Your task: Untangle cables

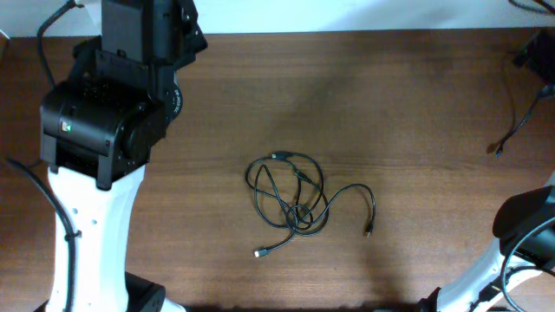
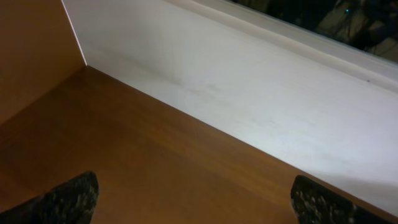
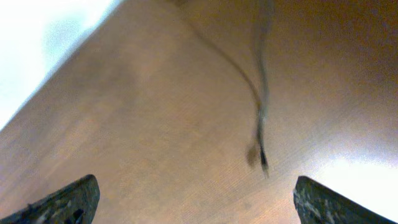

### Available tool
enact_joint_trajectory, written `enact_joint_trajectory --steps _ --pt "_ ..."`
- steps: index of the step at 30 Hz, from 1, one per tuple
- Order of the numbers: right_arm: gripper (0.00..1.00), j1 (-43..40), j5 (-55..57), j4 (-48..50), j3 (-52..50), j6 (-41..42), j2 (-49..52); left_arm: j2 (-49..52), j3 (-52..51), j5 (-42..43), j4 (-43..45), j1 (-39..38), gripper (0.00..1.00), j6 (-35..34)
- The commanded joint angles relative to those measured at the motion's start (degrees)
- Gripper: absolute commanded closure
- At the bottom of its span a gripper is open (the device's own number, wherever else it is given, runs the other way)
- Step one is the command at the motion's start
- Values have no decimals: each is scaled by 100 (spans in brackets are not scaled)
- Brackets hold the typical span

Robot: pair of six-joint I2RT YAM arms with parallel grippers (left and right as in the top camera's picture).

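Observation:
The cables lie as a loose tangle of thin black loops on the middle of the brown table, with plug ends sticking out at the lower left and lower right. Another thin black cable lies apart at the far right; its plug end shows blurred in the right wrist view, just ahead of my right gripper. That gripper is open with nothing between its fingers. My left gripper is also open and empty, over bare wood near the white wall, far from the tangle.
The bulky left arm covers the table's left side. Part of the right arm shows at the lower right edge. A white wall borders the table's back edge.

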Motion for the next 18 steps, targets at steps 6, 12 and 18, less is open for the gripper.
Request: enact_joint_trajectory --steps 6,12,18 --pt "1 -72 949 273 -1204 2330 168 -81 11 -35 -310 33 1 70" --pt "1 -74 1058 719 -2319 3324 168 -81 11 116 -393 33 1 70" --pt "1 -76 1215 1213 -2916 3324 168 -81 11 116 -505 33 1 70"
